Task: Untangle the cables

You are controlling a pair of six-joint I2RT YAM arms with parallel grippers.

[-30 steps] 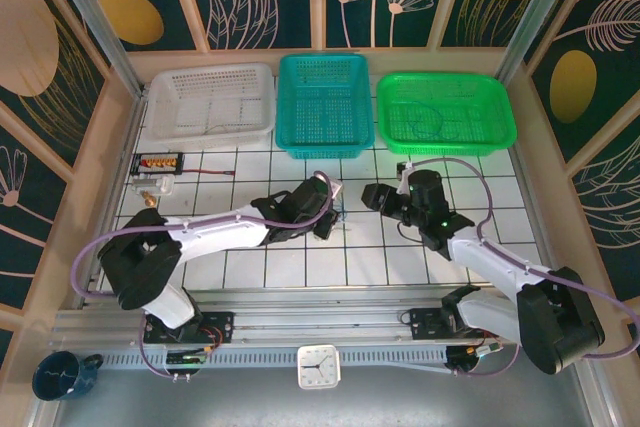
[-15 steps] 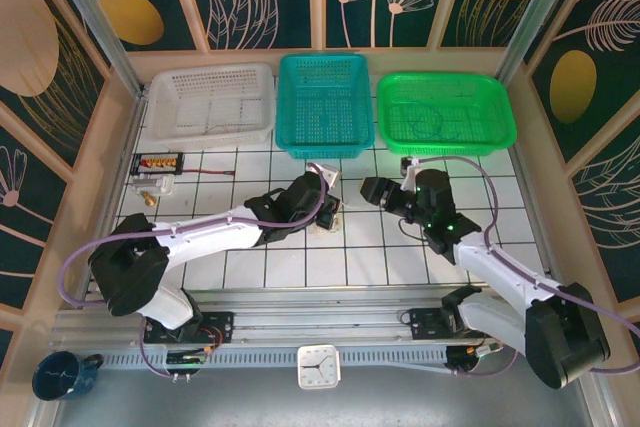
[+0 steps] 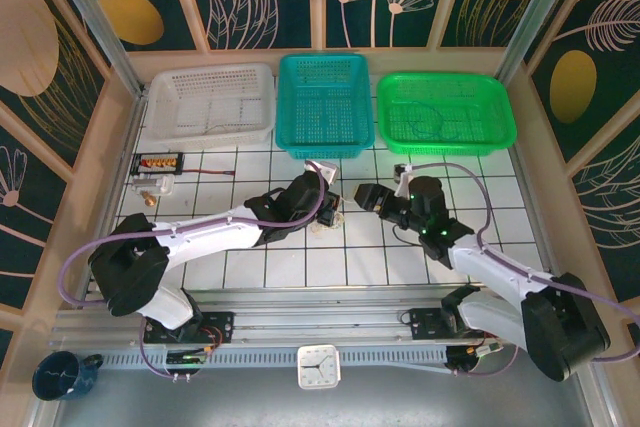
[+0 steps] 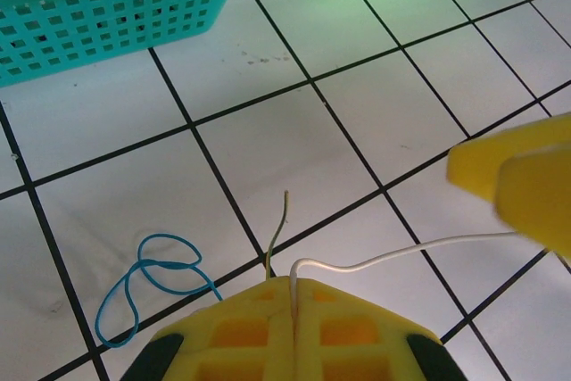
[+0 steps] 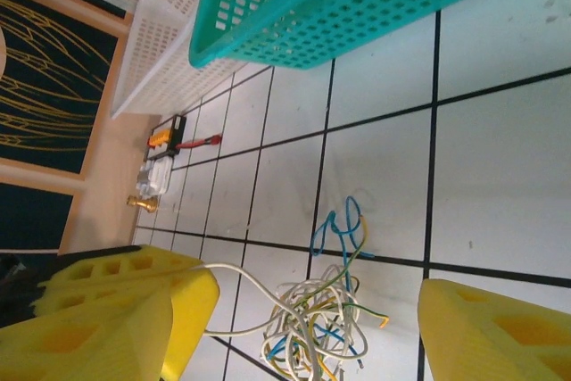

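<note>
With one white strand [image 4: 393, 253] pinched in the closed left gripper [image 4: 293, 287], the knotted cables [image 5: 312, 327], at eight o'clock of the wide-open right gripper [image 3: 362, 195], would next need clamping and pulling apart.

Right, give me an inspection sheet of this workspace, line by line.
surface: white tiled table, black grid lines.
job's things: cable knot of whitish, blue and green-yellow wires on the tiles; a blue loop trails out.
clutter: connector board with a red wire; small brass part.
pincers: left pincer shut on a white wire; right pincer open beside the knot.
cables: purple-grey hoses along both arms.
surroundings: white basket, teal basket, green basket; clock and blue mug at the near rail.
</note>
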